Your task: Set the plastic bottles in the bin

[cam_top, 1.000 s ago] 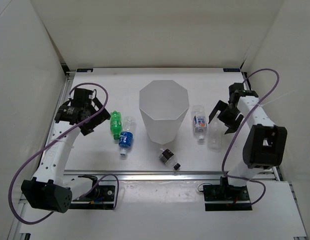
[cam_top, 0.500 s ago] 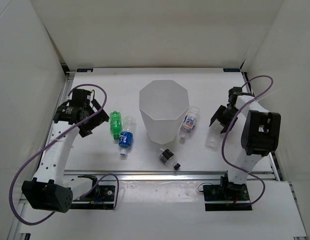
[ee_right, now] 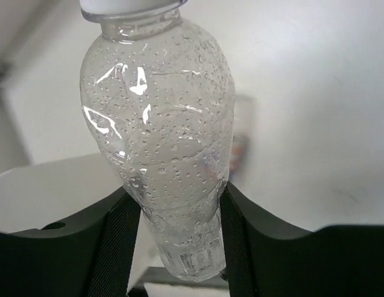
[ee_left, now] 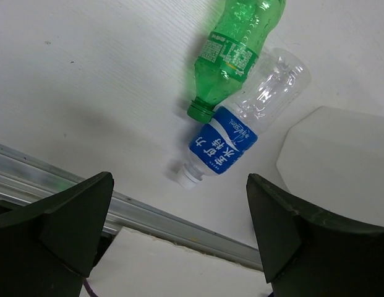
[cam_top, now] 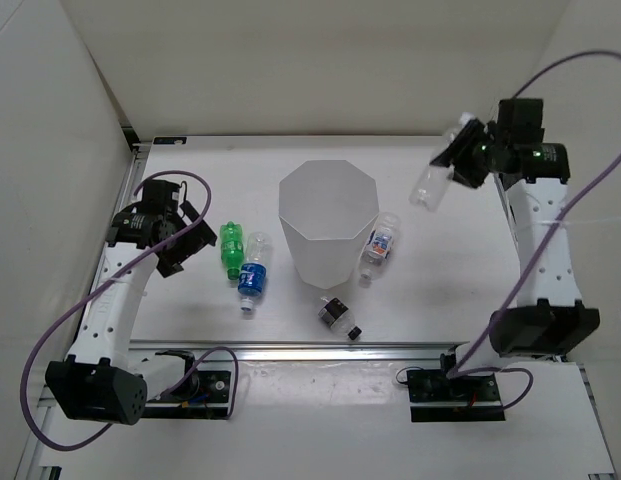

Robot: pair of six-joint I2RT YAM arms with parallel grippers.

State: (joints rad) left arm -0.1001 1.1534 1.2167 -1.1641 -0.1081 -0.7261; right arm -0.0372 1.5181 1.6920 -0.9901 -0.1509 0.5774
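Note:
The bin (cam_top: pixel 325 255) stands mid-table, tall, white and octagonal. My right gripper (cam_top: pixel 462 160) is raised at the far right, shut on the plain clear bottle (cam_top: pixel 428 186), which hangs tilted in the air; up close its fingers (ee_right: pixel 122 247) pinch the droplet-covered bottle (ee_right: pixel 164 136). My left gripper (cam_top: pixel 188 236) hangs open just left of the green bottle (cam_top: pixel 230 247) and the blue-labelled bottle (cam_top: pixel 253 275), which lie side by side (ee_left: pixel 238 52) (ee_left: pixel 232 139). A white/blue/orange-labelled bottle (cam_top: pixel 378 245) lies against the bin's right side. The short black-capped bottle (cam_top: pixel 337 317) lies in front of the bin.
White walls enclose the table on three sides. A metal rail (cam_top: pixel 320 350) runs along the near edge by the arm bases. Purple cables loop from both arms.
My right gripper shut on the plain clear bottle and lifted it up and away from the table. The labelled bottle rolled against the bin. The left arm barely moved.

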